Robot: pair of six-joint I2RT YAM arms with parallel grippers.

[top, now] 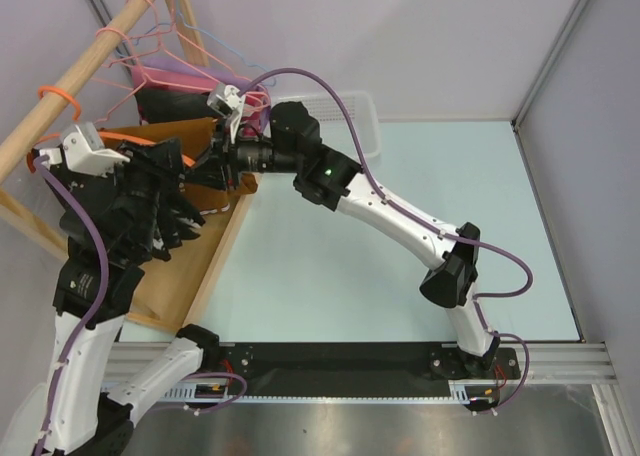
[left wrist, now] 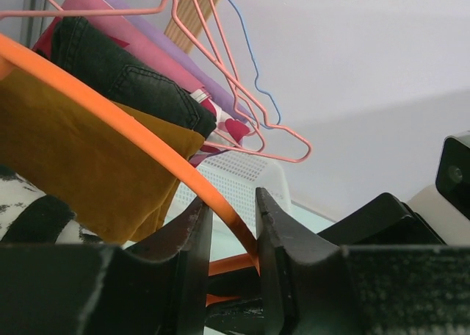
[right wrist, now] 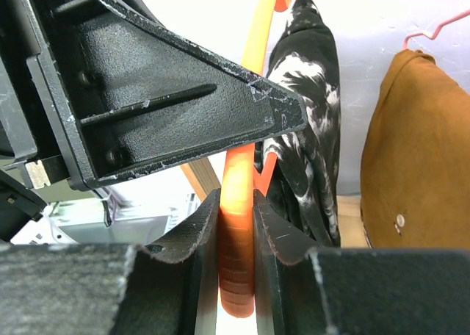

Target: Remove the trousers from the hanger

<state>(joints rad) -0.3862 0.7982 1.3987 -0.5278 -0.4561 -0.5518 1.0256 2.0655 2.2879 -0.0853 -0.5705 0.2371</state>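
An orange hanger (left wrist: pixel 147 140) runs slantwise between my left gripper's (left wrist: pixel 231 203) fingers, which are shut on it. Rust-brown trousers (left wrist: pixel 81 159) hang behind it, and a patch of the black-and-white print trousers (left wrist: pixel 18 199) shows at the lower left. My right gripper (right wrist: pixel 236 197) is shut on the same orange hanger (right wrist: pixel 239 203). Beyond it hang the print trousers (right wrist: pixel 308 107) and the brown trousers (right wrist: pixel 418 151) with a small button (right wrist: pixel 400 221). In the top view both grippers, left (top: pixel 188 188) and right (top: pixel 222 156), meet at the brown cloth (top: pixel 185 141) by the rack.
A wooden rail (top: pixel 70 81) carries several pink wire hangers (left wrist: pixel 242 107) and dark grey and pink clothes (left wrist: pixel 125 74). A white perforated basket (top: pixel 350 116) stands behind the right arm. A wooden base board (top: pixel 190 266) lies under the rack at the left.
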